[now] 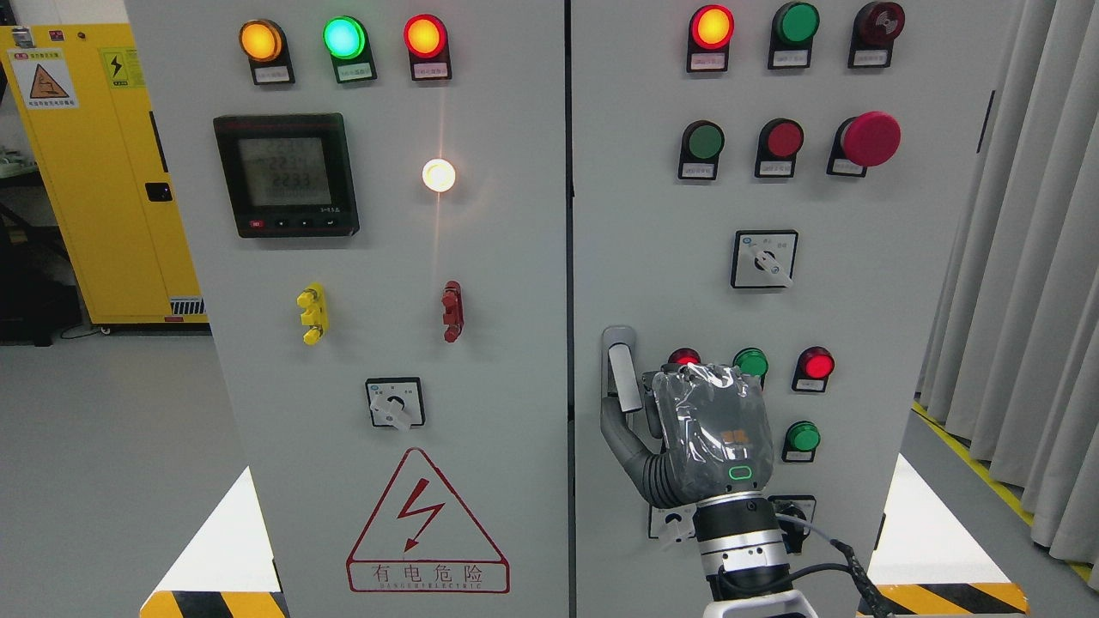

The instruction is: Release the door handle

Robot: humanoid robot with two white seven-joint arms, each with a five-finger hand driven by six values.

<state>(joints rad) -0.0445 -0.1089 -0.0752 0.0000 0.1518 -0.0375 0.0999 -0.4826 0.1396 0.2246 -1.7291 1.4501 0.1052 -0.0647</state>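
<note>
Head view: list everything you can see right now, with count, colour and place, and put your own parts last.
Cabinet doors: two, light grey, filling the centre.
Door handle: one, grey, left edge of the right door.
Lit indicator lamps: amber, green and red, top of the left door; a white one below them.
Meter: one, black, upper left door.
Emergency button: one, red, upper right door.
Rotary switches: several, black and white, on both doors.
Warning triangle: one, red, low on the left door.
Yellow cabinet: one, far left.
Curtain: grey, far right.
Right hand: one, grey, beside the door handle, thumb under it; whether it grips is unclear.
</note>
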